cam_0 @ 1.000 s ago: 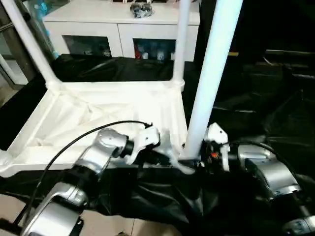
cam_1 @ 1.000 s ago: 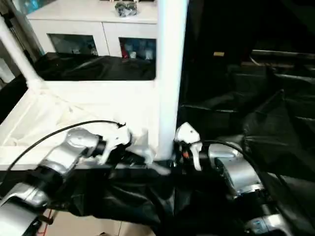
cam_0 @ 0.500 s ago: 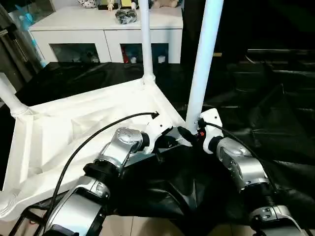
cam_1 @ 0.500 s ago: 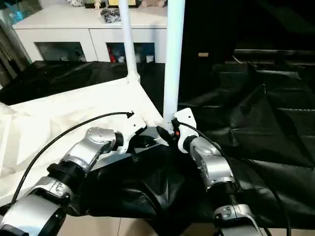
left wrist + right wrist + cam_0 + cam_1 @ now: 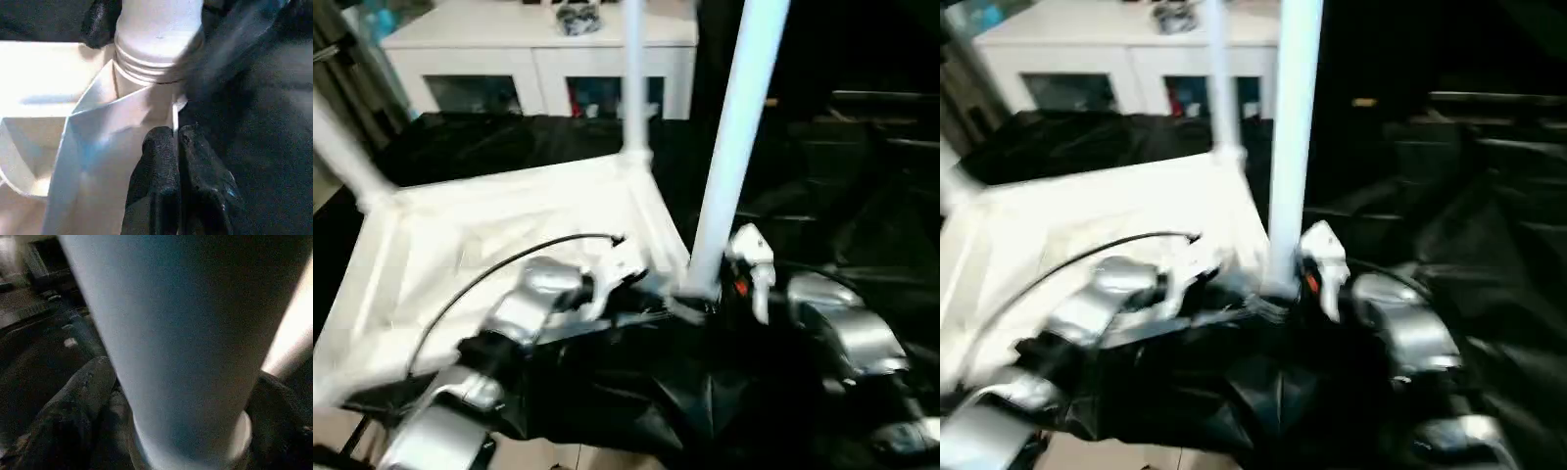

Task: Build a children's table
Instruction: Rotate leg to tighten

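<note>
The white tabletop lies upside down on black cloth, ribbed side up. Three white legs stand in its corner sockets: one at the far left, one at the back, one at the near right corner. My left gripper is shut on the thin rim of the tabletop just beside the near right socket. My right gripper is closed around the base of the near right leg, with a black finger on each side of the tube.
A white cabinet with glass doors stands behind the work. Black cloth covers the surface, rumpled to the right and in front. A black cable arcs over my left forearm. Pale floor shows at the near left.
The tabletop has turned on the cloth. Both grippers stay at the near right corner, holding the rim and the leg as before.
</note>
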